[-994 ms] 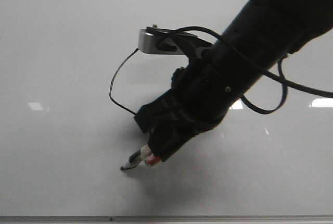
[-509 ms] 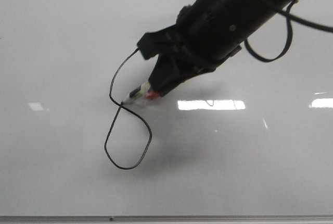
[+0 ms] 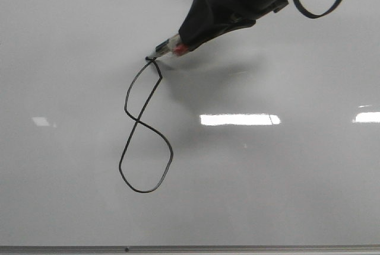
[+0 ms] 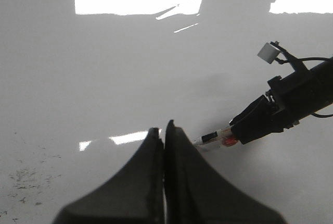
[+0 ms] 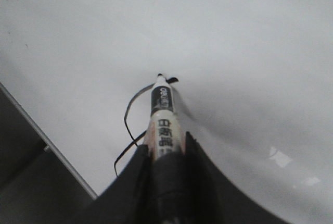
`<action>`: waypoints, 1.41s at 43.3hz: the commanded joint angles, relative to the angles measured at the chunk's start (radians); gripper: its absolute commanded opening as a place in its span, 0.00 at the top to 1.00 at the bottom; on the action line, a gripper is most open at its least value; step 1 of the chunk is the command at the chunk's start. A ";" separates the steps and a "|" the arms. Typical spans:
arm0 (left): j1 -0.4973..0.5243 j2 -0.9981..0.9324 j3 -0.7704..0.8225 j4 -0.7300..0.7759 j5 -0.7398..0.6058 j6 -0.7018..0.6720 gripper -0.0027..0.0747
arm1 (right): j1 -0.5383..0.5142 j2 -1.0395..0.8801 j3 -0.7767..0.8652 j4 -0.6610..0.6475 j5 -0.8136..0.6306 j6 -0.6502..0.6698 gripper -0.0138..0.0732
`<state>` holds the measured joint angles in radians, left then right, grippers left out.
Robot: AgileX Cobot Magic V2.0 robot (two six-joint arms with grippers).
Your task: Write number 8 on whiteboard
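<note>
The number 8 (image 3: 138, 121) is a thin black slanted figure eight on the whiteboard (image 3: 267, 178), with a larger lower loop and a small tick at its top. My right gripper (image 3: 185, 37) is shut on a white marker (image 3: 168, 48) with a red band, and the marker's tip touches the top of the 8. In the right wrist view the marker (image 5: 162, 114) sticks out between the jaws of the right gripper (image 5: 165, 143), and part of the 8 (image 5: 127, 119) shows beside it. My left gripper (image 4: 164, 129) is shut and empty above the board, well away from the marker (image 4: 210, 138).
A thin grey metal edge strip (image 3: 190, 248) runs along the board's near side, and it shows in the right wrist view (image 5: 47, 143) with dark space beyond. Bright rectangular light reflections (image 3: 239, 119) lie on the board. Faint dark smudges (image 4: 23, 174) mark the surface near the left gripper.
The right gripper moved the marker from the bottom of the lower loop up through the crossing to the top. The lower loop and then the upper loop were drawn closed.
</note>
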<state>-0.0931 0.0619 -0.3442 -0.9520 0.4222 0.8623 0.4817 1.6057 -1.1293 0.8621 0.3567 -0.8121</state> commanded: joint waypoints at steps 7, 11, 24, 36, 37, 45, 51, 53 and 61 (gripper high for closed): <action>0.003 0.026 -0.035 -0.025 0.003 -0.009 0.99 | 0.092 -0.131 -0.055 -0.181 0.127 -0.035 0.91; 0.003 0.131 -0.082 0.016 0.150 0.003 0.99 | 0.150 -0.180 -0.091 -0.310 0.236 -0.103 0.91; -0.039 0.643 -0.352 0.025 0.447 0.407 0.59 | 0.292 -0.193 -0.259 -0.438 0.516 -0.144 0.91; -0.340 0.844 -0.464 0.194 0.419 0.425 0.54 | 0.356 -0.193 -0.298 -0.437 0.571 -0.146 0.91; -0.364 0.851 -0.465 0.202 0.408 0.420 0.54 | 0.360 -0.193 -0.298 -0.437 0.574 -0.146 0.91; -0.429 0.868 -0.465 0.214 0.358 0.411 0.58 | 0.390 -0.193 -0.298 -0.433 0.575 -0.146 0.91; -0.429 0.868 -0.465 0.214 0.351 0.411 0.70 | 0.399 -0.193 -0.298 -0.428 0.575 -0.146 0.91; -0.429 0.868 -0.465 0.214 0.351 0.411 0.75 | 0.399 -0.193 -0.298 -0.428 0.575 -0.146 0.91; -0.429 0.868 -0.465 0.212 0.353 0.411 0.90 | 0.399 -0.193 -0.298 -0.429 0.562 -0.146 0.90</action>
<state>-0.5164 0.9345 -0.7732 -0.6973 0.8160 1.2813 0.8775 1.4521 -1.3906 0.4051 0.9622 -0.9513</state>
